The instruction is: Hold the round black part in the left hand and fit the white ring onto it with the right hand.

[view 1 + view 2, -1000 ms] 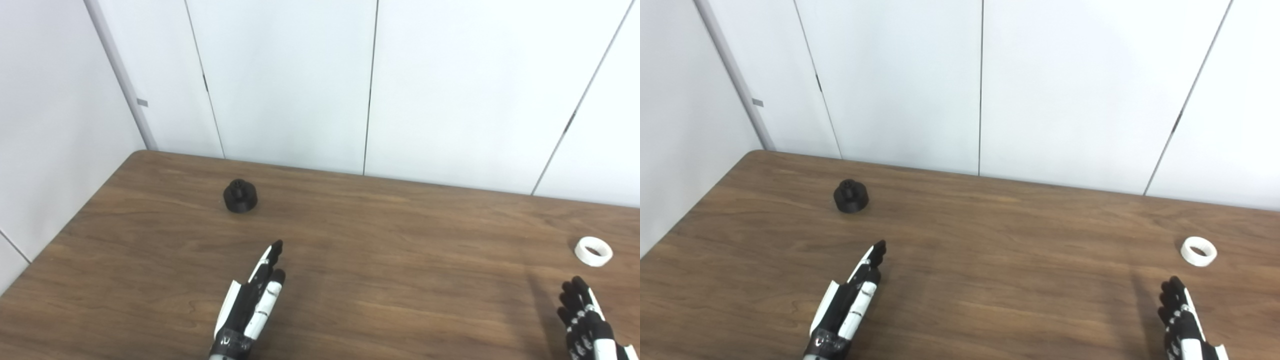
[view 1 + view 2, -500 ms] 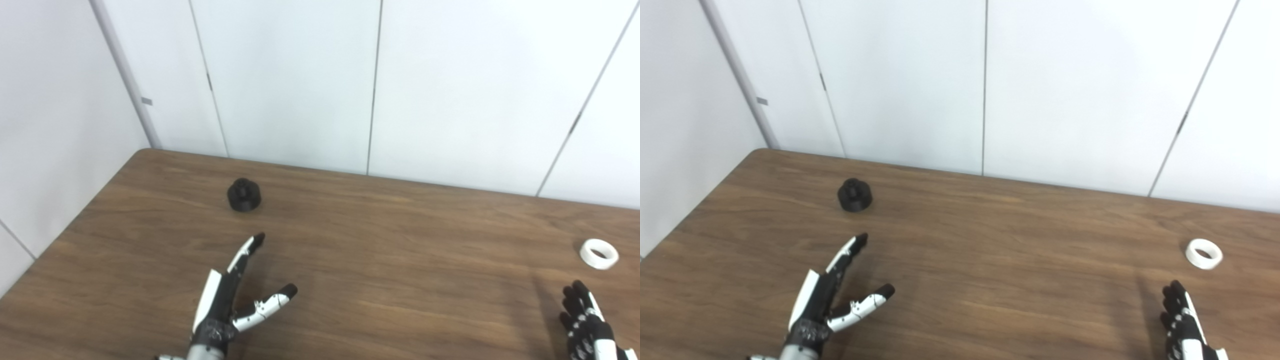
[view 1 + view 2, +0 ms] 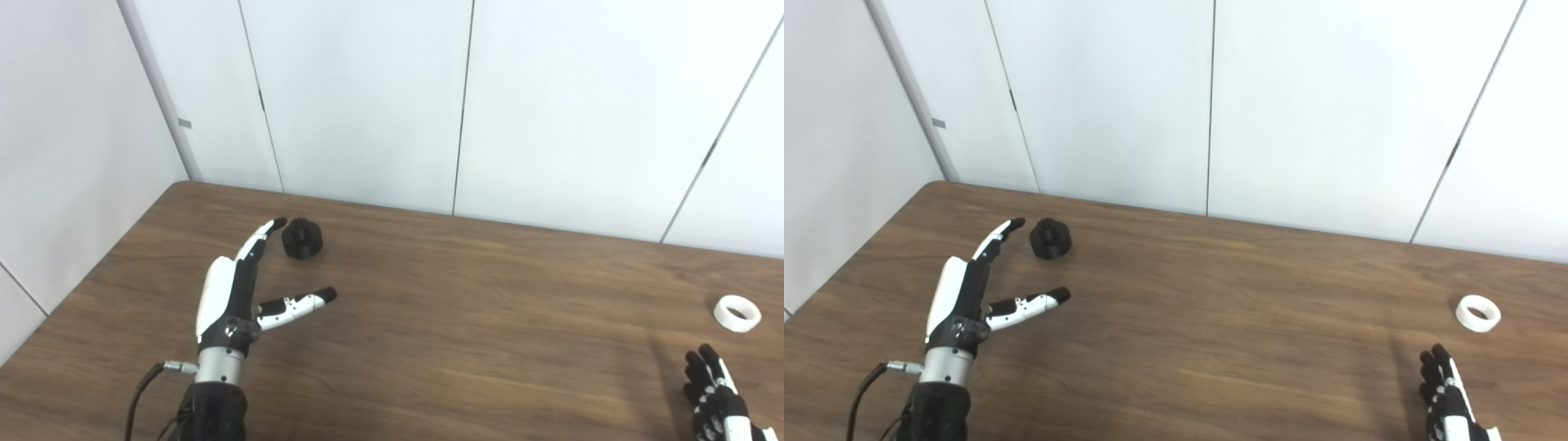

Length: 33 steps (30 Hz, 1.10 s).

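Observation:
The round black part stands on the brown table toward the far left. My left hand is open just left of and in front of it, fingers stretched toward it and thumb spread to the right; the fingertips reach beside the part without touching it. The white ring lies flat near the table's right side. My right hand sits low at the bottom right corner, in front of the ring and apart from it, fingers extended, holding nothing.
White wall panels rise behind the table's far edge and along its left side. A cable hangs from the left wrist. Bare wood stretches between the two hands.
My left hand has moved forward and left toward the black part and spread its thumb wide. The right hand has stayed put. The camera has shifted slightly.

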Motion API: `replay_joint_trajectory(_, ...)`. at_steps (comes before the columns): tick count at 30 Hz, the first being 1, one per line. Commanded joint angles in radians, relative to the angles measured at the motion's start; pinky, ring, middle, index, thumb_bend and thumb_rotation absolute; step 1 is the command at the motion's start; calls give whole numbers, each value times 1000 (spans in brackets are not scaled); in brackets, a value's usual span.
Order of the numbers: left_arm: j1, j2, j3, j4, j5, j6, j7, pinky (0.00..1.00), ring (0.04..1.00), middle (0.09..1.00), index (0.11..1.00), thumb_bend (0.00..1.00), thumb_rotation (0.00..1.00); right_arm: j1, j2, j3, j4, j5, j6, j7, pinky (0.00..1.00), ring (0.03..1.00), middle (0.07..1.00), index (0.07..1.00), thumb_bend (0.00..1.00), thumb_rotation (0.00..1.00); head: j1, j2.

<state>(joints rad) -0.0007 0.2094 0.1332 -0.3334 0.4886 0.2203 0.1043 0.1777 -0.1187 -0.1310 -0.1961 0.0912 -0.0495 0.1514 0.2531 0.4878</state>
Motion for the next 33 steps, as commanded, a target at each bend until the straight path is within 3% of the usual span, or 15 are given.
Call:
replay_joint_trajectory(1,-49,37,15,7,32,6,14,979,978,928,884,916,325,21,-12,8,-6,5,-23,0,1000,995,969,980,472,1000,1,1)
replay_joint_trajectory(14,-207,139,-20,244,157,47,55,1000,977,933,841,933,358,27,-9,11,-24,-11,-1,-13,1000,980,956,970,451,1000,-7,8)
replay_joint_trajectory(33,-458,205,-96,605,153,134,32,1000,996,941,819,967,381,35,-11,18,-39,-9,6,-15,1000,985,957,970,467,1000,-21,16)
